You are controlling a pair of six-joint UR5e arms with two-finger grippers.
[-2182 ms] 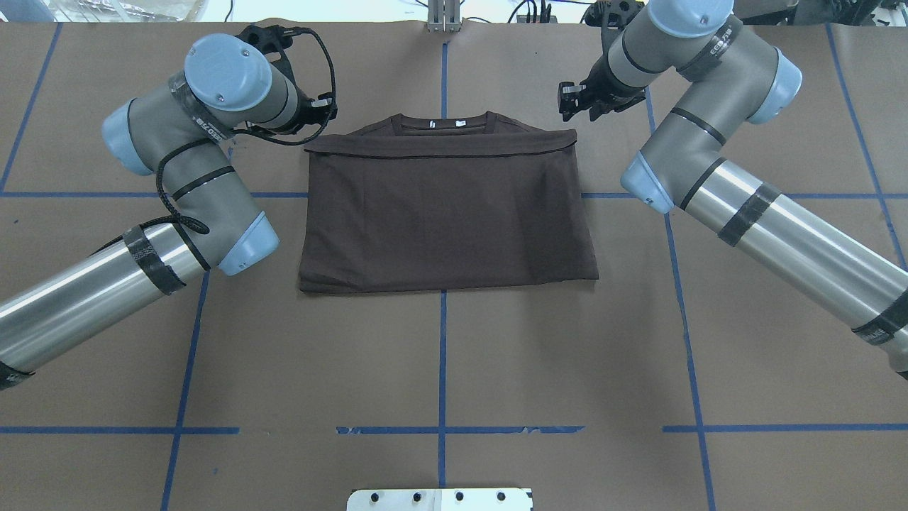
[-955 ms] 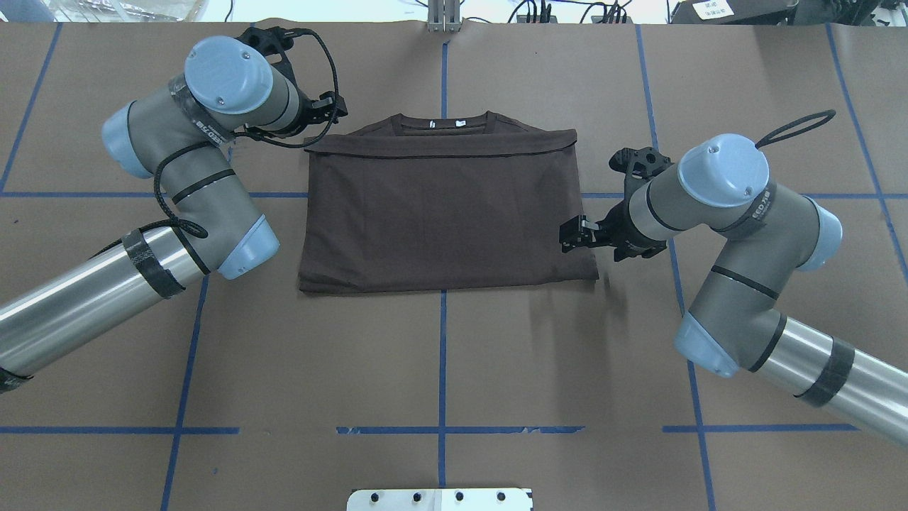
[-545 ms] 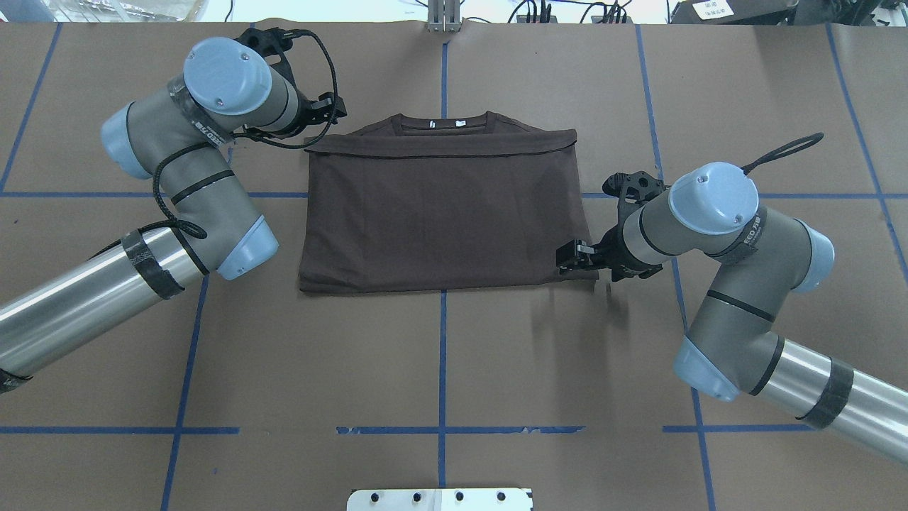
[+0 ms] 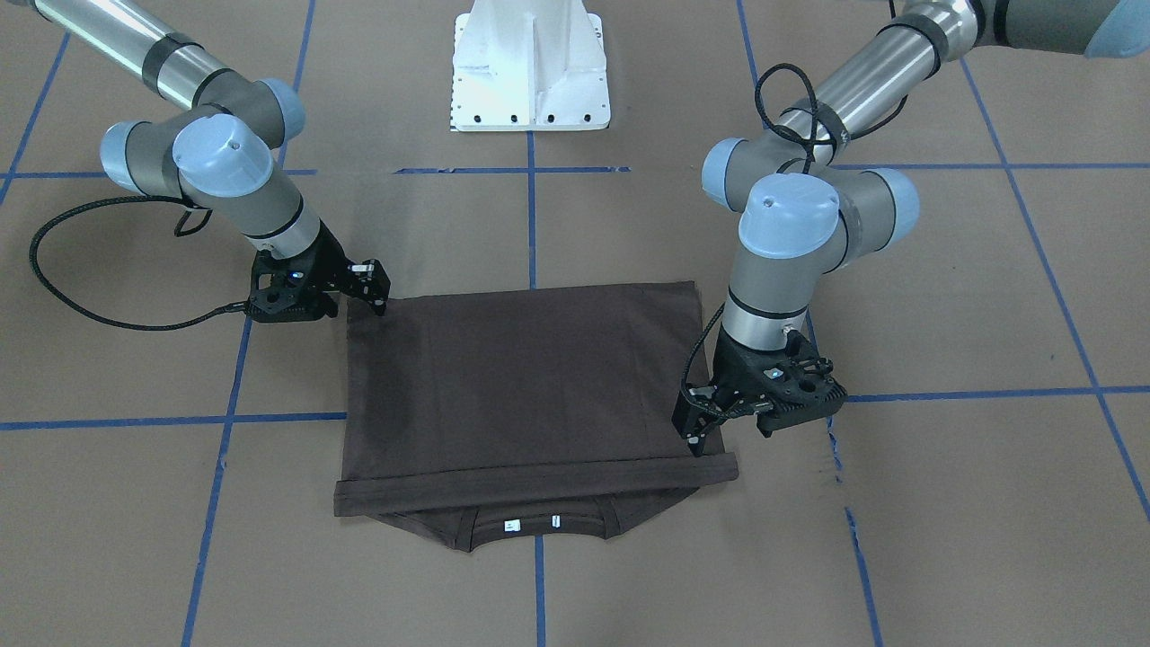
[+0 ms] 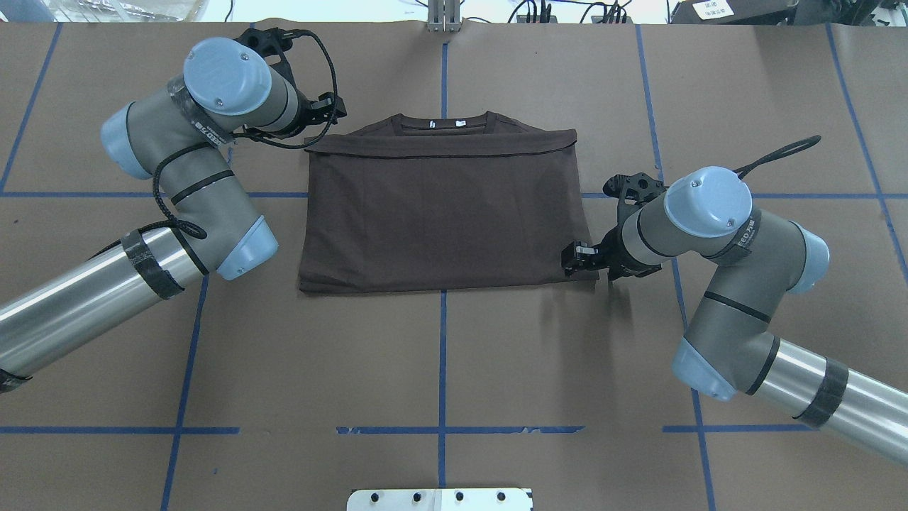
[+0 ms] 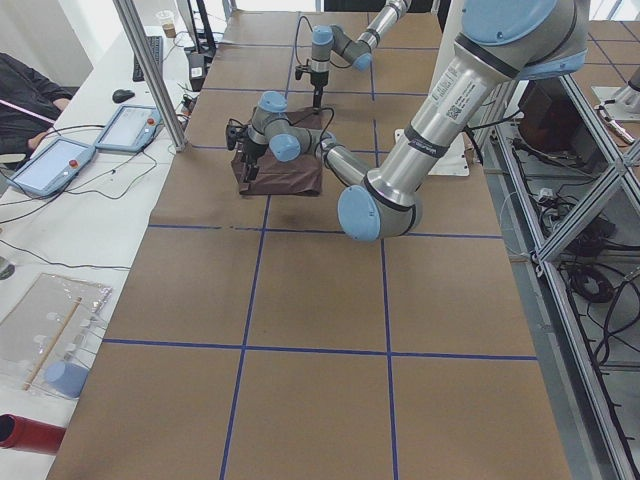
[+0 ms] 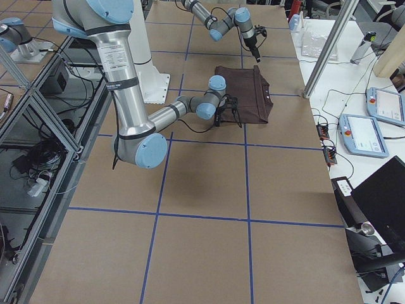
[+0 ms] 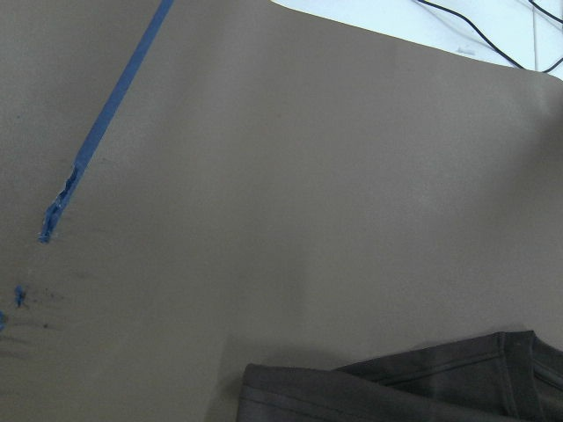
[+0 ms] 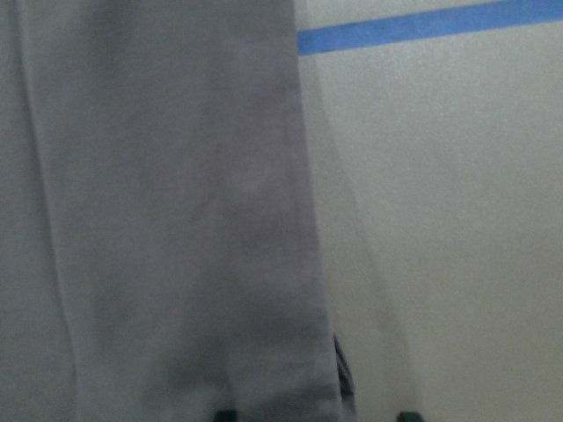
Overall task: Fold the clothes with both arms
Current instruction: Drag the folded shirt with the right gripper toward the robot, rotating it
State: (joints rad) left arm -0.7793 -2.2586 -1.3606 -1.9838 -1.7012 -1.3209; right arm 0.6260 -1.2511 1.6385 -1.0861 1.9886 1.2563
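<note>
The dark brown T-shirt [image 5: 443, 213] [image 4: 521, 377] lies folded flat on the brown table cover. Its collar [image 5: 443, 122] with white labels peeks out at the far edge. My left gripper [image 5: 335, 110] [image 4: 696, 442] hangs at the shirt's far left corner and looks open, holding nothing. My right gripper [image 5: 576, 257] [image 4: 375, 292] sits low at the near right corner. It is open, and the right wrist view shows the shirt's side edge [image 9: 303, 220] running between its fingertips. The left wrist view shows only the shirt's corner [image 8: 422, 391].
The white pedestal base [image 4: 530, 63] [image 5: 440, 499] stands at the robot's side of the table. Blue tape lines [image 5: 442, 355] grid the cover. A black cable loop [image 4: 54, 270] trails from the right wrist. Tablets [image 6: 60, 165] lie on a side bench beyond the far edge.
The right arm swung from the shirt's far right corner to its near right corner and came down onto the edge. The left gripper edged slightly toward the far left corner, then held still.
</note>
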